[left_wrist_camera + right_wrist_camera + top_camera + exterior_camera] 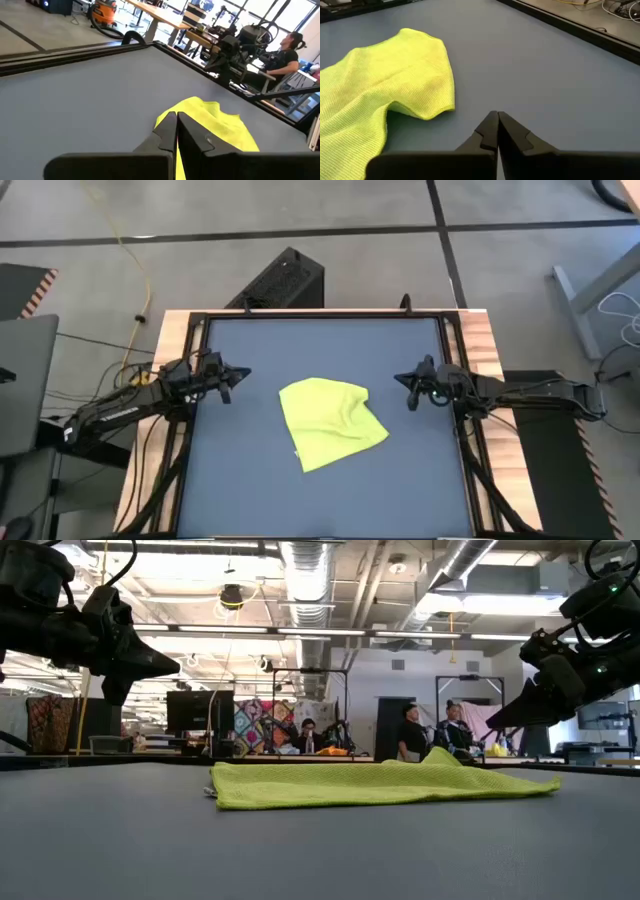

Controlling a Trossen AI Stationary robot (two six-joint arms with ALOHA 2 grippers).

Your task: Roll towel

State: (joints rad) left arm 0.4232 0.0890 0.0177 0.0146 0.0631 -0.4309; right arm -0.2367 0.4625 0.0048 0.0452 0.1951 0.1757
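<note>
While both arms hover clear, lime towel point(331, 423) lies crumpled, unrolled, near tabletop point(250, 490) centre — left gripper point(229, 376) at left edge, right gripper point(409, 385) at right edge, fingers together, empty.

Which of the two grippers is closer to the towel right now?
The right gripper. In the high view it hangs just off the towel, while the left gripper stands farther from it.
</note>
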